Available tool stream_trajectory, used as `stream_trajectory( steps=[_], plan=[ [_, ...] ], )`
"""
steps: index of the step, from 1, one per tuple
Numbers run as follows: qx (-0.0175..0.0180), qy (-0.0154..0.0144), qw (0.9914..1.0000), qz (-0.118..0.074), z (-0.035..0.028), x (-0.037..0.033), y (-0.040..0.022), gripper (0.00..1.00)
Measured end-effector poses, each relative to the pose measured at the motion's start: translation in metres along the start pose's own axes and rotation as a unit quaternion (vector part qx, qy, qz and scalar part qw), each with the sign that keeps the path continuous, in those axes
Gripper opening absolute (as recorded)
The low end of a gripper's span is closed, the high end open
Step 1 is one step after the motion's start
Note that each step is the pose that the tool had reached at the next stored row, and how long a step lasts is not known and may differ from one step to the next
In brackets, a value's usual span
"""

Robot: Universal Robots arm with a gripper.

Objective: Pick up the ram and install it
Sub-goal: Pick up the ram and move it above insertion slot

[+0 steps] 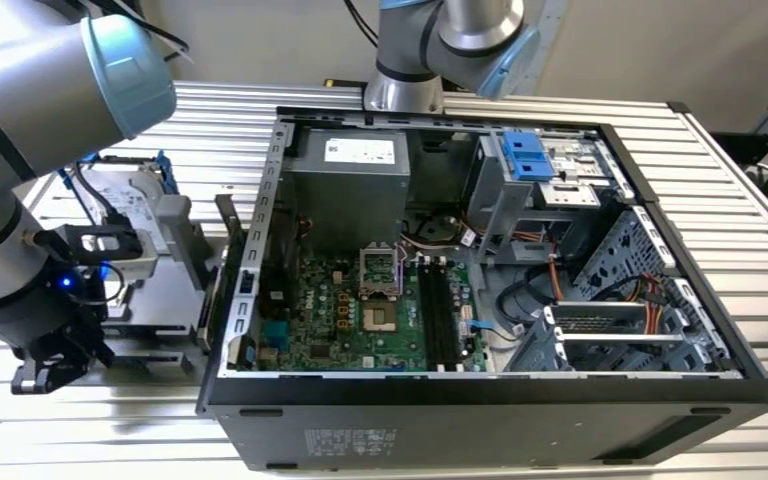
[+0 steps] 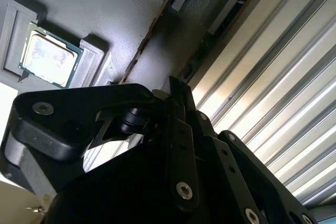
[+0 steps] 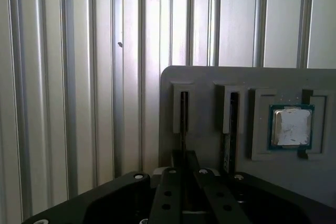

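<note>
In the exterior view the claw (image 1: pixel 48 372) hangs low at the exterior view's left, outside the open case (image 1: pixel 491 405). The black slots (image 1: pixel 438 310) on the green board inside the case look bare. So I think the ram is not in yet, and the step in hand is the pick-up.

In the first wrist view the claw is close to a grey holder (image 3: pixel 210 82). The ram (image 3: pixel 183 121) stands on its thin edge in one groove of the holder, and the claw is lined up with it. A square chip (image 3: pixel 292 126) lies in a pocket near by, and that is not the thing to take. The claw is closed. To do this well, I think the claw should be straight over the groove. It should squeeze the ram's flat sides and lift straight out, so the ram does not jam or bend.

In the second wrist view the ram (image 2: pixel 149 35) shows as a long thin line, brownish along its edge, next to the claw. It looks flat, narrow and easy to bend. Its flat sides are hidden, so I cannot tell their colour.
</note>
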State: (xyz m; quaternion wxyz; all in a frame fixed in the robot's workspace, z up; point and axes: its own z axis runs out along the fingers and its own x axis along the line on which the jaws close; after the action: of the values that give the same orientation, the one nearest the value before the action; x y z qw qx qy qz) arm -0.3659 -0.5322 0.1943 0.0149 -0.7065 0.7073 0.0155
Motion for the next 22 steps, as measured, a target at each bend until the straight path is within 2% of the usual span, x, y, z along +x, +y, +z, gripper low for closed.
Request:
stream_trajectory(
  steps=[3,10,12,19,20,22],
  plan=[
    [0.0000,0.0000,1.00000,0.000,-0.0019,-0.0001,0.0000,0.00],
    [0.0000,0.0000,1.00000,0.000,-0.0192,-0.0009,0.0001,0.00],
    [0.0000,0.0000,1.00000,0.000,-0.0255,-0.0011,0.0001,0.00],
    [0.0000,0.0000,1.00000,0.000,-0.0564,-0.0024,0.0001,0.00],
    [0.0000,0.0000,1.00000,0.000,-0.0592,-0.0026,0.0001,0.00],
    [0.0000,0.0000,1.00000,0.000,-0.0598,-0.0026,0.0001,0.00]
  ],
)
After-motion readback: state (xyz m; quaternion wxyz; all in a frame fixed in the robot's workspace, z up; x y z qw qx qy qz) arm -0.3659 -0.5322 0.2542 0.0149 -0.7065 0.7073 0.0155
